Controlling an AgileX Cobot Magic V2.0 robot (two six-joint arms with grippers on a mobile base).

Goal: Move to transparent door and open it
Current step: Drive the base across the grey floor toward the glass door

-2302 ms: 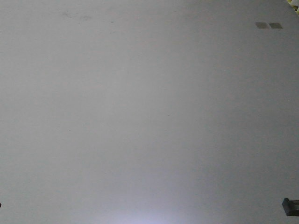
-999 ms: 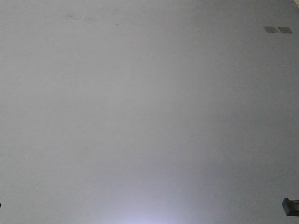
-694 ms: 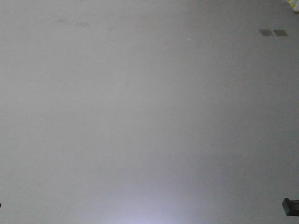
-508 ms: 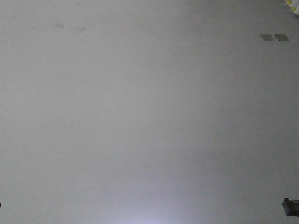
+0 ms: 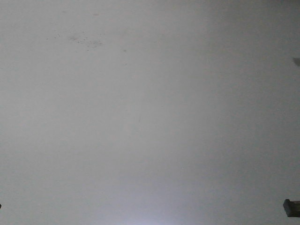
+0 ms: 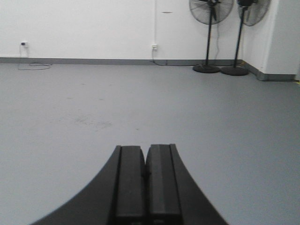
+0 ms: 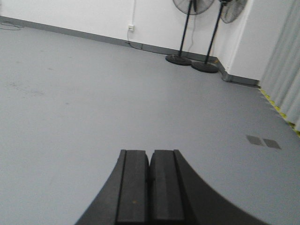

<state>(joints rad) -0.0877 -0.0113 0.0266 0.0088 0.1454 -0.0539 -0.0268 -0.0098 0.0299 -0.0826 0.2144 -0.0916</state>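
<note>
The transparent door is out of view in every frame. My left gripper (image 6: 146,149) is shut and empty, pointing out over bare grey floor. My right gripper (image 7: 150,153) is shut and empty too, pointing over the same floor. The front-facing view shows only grey floor (image 5: 150,117) with a patch of dark specks (image 5: 86,41).
Two pedestal fans (image 6: 209,28) stand by the white back wall; they also show in the right wrist view (image 7: 185,33). Two small grey floor plates (image 7: 263,141) lie at the right. Yellow-black floor tape (image 7: 276,108) and a grey curtain (image 7: 288,65) run along the right side. Wall sockets (image 6: 153,47) and a cable sit at the baseboard.
The floor marks in the front-facing view have slid: the two grey plates moved down and out at the right edge, the speck patch moved right and down. The base is moving.
</note>
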